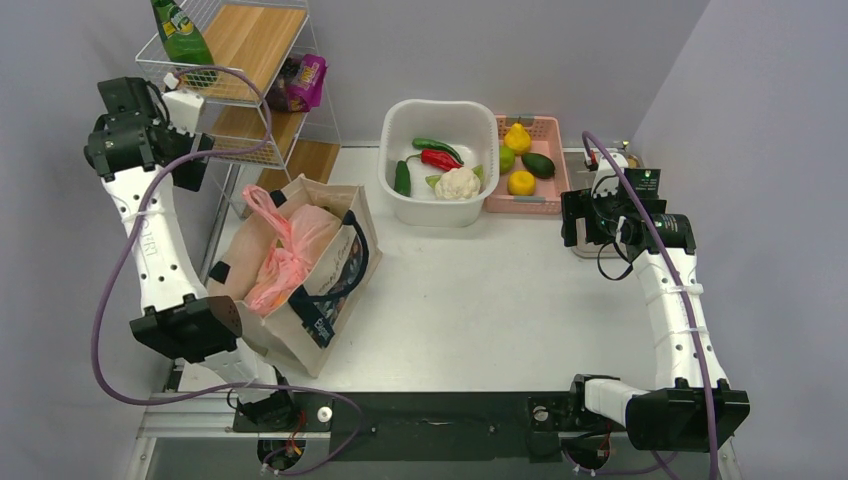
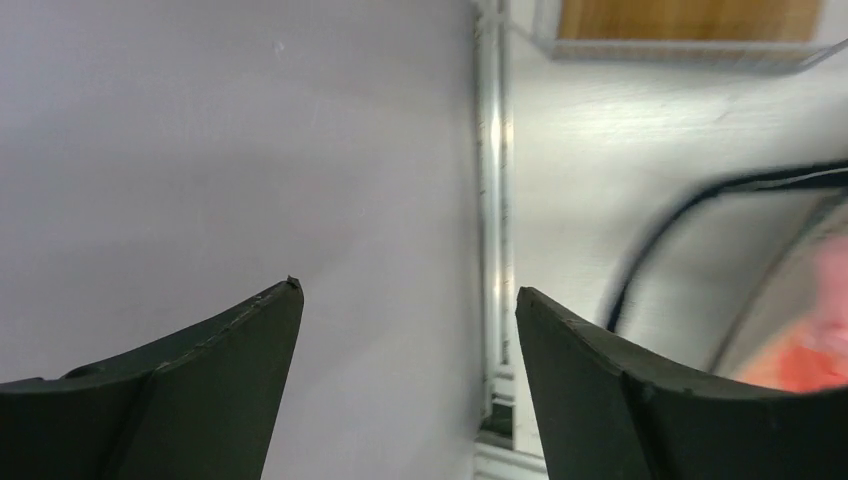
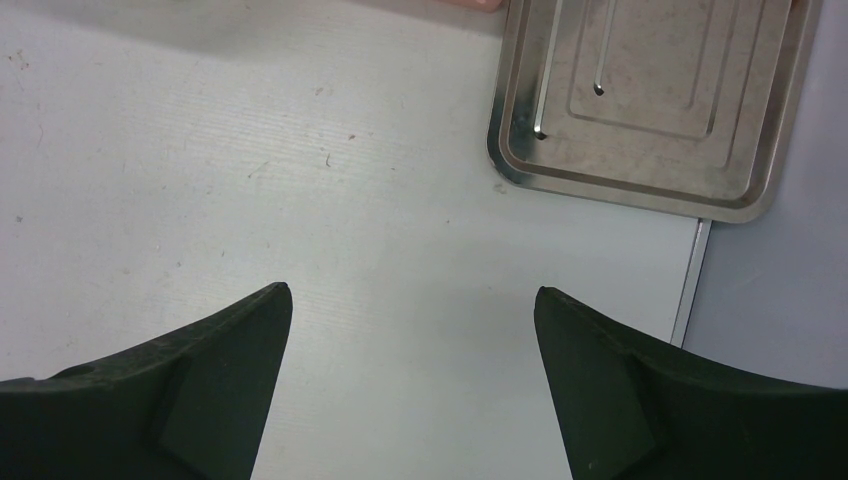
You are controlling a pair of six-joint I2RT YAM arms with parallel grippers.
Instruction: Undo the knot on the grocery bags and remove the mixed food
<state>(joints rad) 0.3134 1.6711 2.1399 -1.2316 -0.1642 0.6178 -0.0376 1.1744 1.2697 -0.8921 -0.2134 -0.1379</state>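
Top camera overlooks the whole table (image 1: 480,300) from the near side. Left wrist closely faces the left wall (image 2: 200,150) and pink bag (image 2: 815,345); right wrist, the far-right tray (image 3: 650,100).

Light is bright, even and diffuse in all three views, coming from above, and shadows stay soft. In the left wrist view the dark fingers (image 2: 190,400) are fairly sharp. Past the finger on the view's right side, the pink bag (image 2: 820,350) and a curved black band (image 2: 680,205) smear into blur. Between the fingers a metal post (image 2: 490,200) carries a white streak of glare. In the right wrist view the steel tray (image 3: 640,195) beyond the fingers (image 3: 180,400) gives dull reflections, and the table (image 3: 250,150) is crisp.
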